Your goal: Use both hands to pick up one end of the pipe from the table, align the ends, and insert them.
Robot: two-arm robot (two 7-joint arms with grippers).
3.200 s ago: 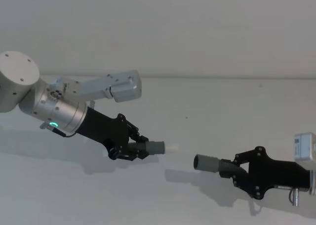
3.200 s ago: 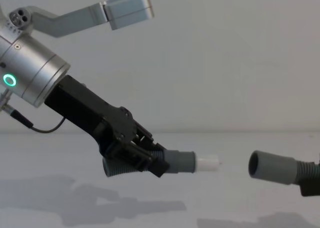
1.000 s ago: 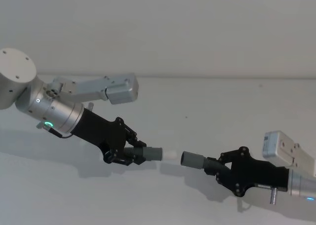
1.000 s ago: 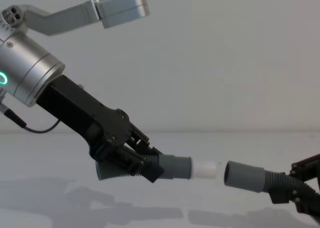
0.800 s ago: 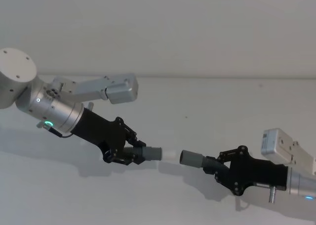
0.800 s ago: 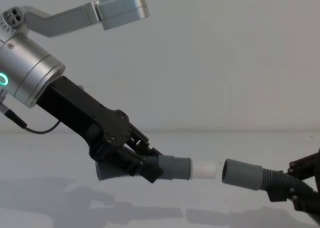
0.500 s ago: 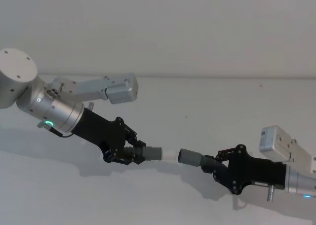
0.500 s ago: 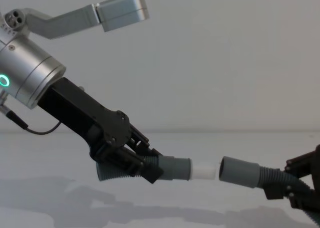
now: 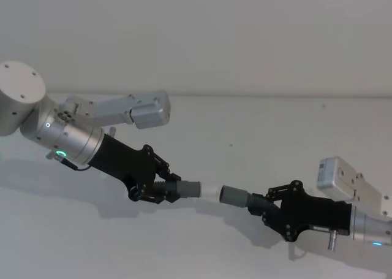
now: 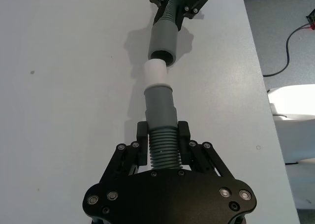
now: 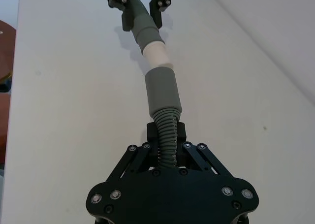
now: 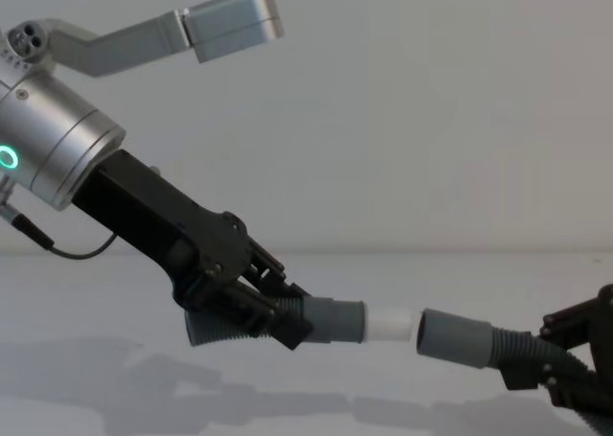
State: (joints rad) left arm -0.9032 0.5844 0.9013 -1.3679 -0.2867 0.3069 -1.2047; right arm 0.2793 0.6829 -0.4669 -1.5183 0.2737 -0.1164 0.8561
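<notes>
My left gripper is shut on the ribbed part of one pipe piece, held above the white table. That piece's grey cuff ends in a white tip pointing right. My right gripper is shut on the ribbed hose of the other piece. Its grey cuff turns its open mouth to the left. The white tip stands right at the mouth of that cuff, nearly in line with it. I cannot tell whether it has entered.
The pale wall rises behind the table. In the left wrist view the table's edge runs past a floor with a black cable and a white object. A brown object lies beyond the table's other side.
My right gripper has moved left with its piece, closing the gap until the open mouth reaches the white tip. The left arm has barely moved since one second ago.
</notes>
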